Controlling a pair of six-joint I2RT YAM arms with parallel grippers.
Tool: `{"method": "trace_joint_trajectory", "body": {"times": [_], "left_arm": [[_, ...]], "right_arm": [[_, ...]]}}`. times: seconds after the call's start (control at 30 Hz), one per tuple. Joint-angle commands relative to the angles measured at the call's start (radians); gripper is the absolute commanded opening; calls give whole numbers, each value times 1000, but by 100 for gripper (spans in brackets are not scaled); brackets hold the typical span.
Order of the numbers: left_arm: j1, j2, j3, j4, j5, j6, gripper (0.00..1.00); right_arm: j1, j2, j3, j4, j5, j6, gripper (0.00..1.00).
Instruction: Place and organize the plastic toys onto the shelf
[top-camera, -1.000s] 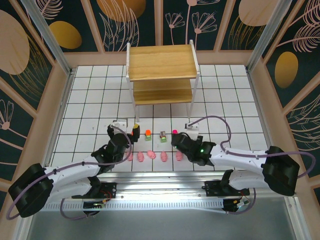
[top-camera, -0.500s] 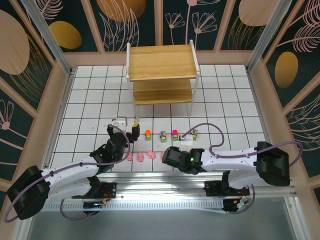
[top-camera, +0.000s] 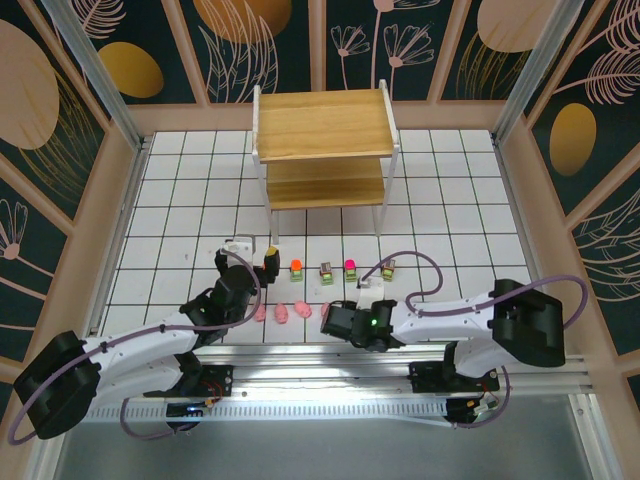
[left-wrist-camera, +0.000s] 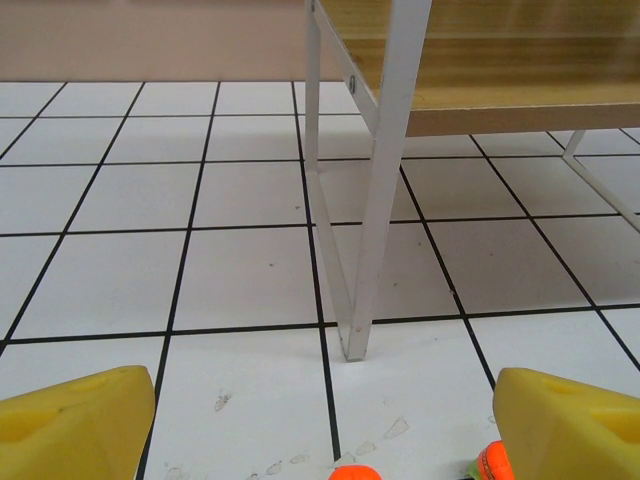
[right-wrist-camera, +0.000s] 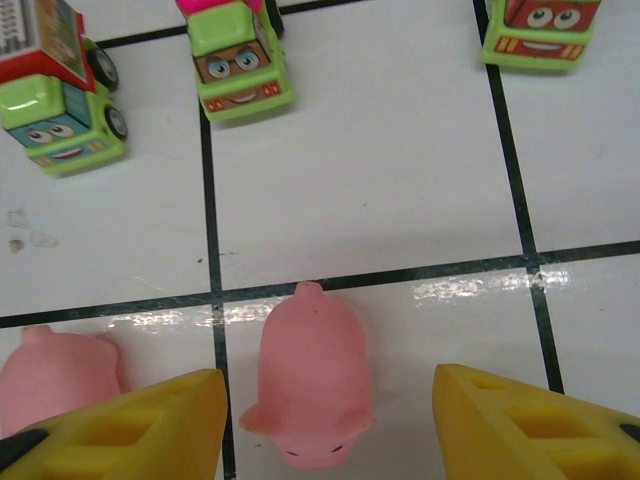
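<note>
In the right wrist view a pink pig toy (right-wrist-camera: 310, 385) lies on the tile between the yellow fingers of my right gripper (right-wrist-camera: 330, 430). The jaws are open, with a gap on each side of the pig. A second pig (right-wrist-camera: 55, 365) lies just left of it. Three green toy trucks (right-wrist-camera: 240, 60) stand in a row beyond. From above, the right gripper (top-camera: 345, 313) is low over the pig row (top-camera: 283, 314). My left gripper (top-camera: 253, 255) is open near the shelf (top-camera: 323, 150). An orange-topped toy (left-wrist-camera: 350, 472) peeks up between its fingers.
The shelf's white front leg (left-wrist-camera: 375, 200) stands straight ahead of the left gripper. More green toys (top-camera: 326, 272) stand in a row between the shelf and the pigs. Wooden walls (top-camera: 90, 230) ring the tiled table. Open tiles lie left and right of the shelf.
The right arm swung from the magenta-topped toy back toward the near edge and left, down over the pig row, and its jaws narrowed. The left arm barely moved.
</note>
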Motion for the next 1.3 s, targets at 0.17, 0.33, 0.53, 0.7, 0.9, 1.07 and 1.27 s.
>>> {"method": "trace_joint_trajectory", "body": {"times": [0.17, 0.33, 0.53, 0.7, 0.9, 1.07, 1.27], "left_arm": [[-5, 21, 29, -14, 7, -17, 87], [-5, 21, 29, -12, 7, -17, 87], [-5, 27, 29, -11, 8, -18, 87], [-5, 34, 30, -9, 8, -17, 87], [-5, 44, 33, -8, 13, -18, 87], [-5, 45, 34, -8, 12, -17, 87], [-5, 48, 35, -7, 11, -17, 87]], "right_arm": [[6, 56, 30, -7, 14, 63, 57], [7, 57, 31, -10, 28, 59, 54], [5, 74, 38, -2, 33, 45, 49], [7, 91, 42, 12, 29, 35, 47], [7, 113, 53, 8, 29, 34, 45], [7, 130, 65, 4, 27, 31, 43], [7, 135, 62, -8, 22, 43, 42]]}}
